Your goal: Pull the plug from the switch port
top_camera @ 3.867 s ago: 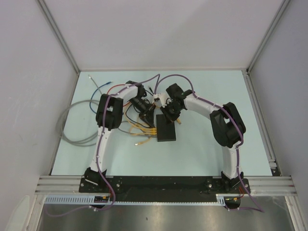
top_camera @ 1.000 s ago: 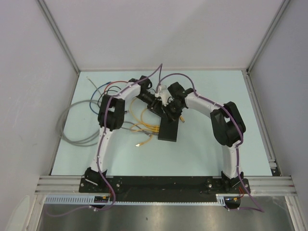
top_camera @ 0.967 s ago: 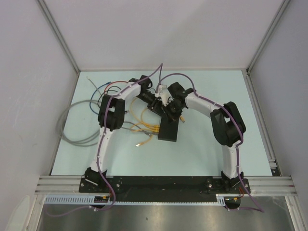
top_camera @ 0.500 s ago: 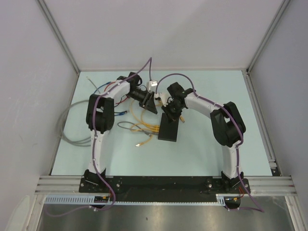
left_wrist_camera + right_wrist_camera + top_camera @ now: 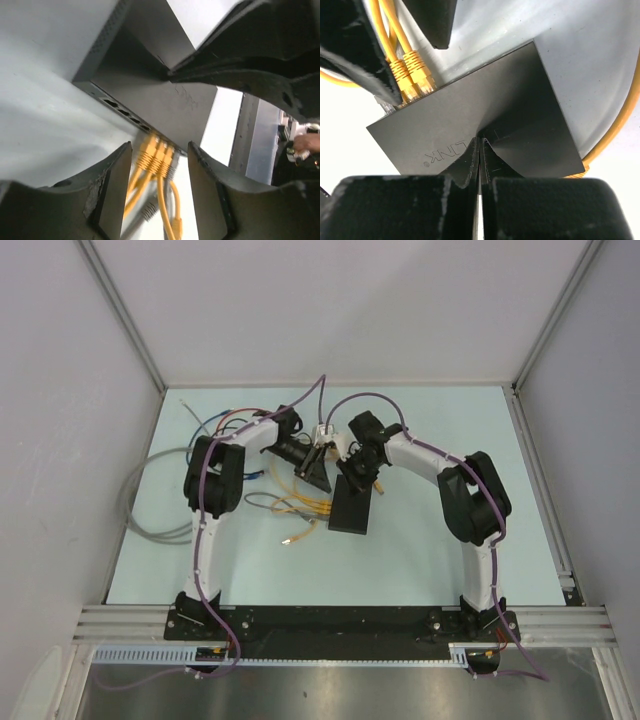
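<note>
The switch is a flat black box lying mid-table. In the left wrist view, three yellow plugs sit side by side in sockets along the long edge of the switch. My left gripper is open. Its fingers stand either side of the plugs, a little short of them and touching nothing. From above, the left gripper hovers by the switch's far left corner. My right gripper is shut, with its tips pressed on the top of the switch beside the yellow plugs.
A coil of grey cable lies at the left, with thin blue and red wires behind it. Loose yellow cable trails left of the switch. More yellow cable curls by its right side.
The left arm rose a little and opened its gripper near the switch's socket edge. The right gripper and the switch have stayed put.
</note>
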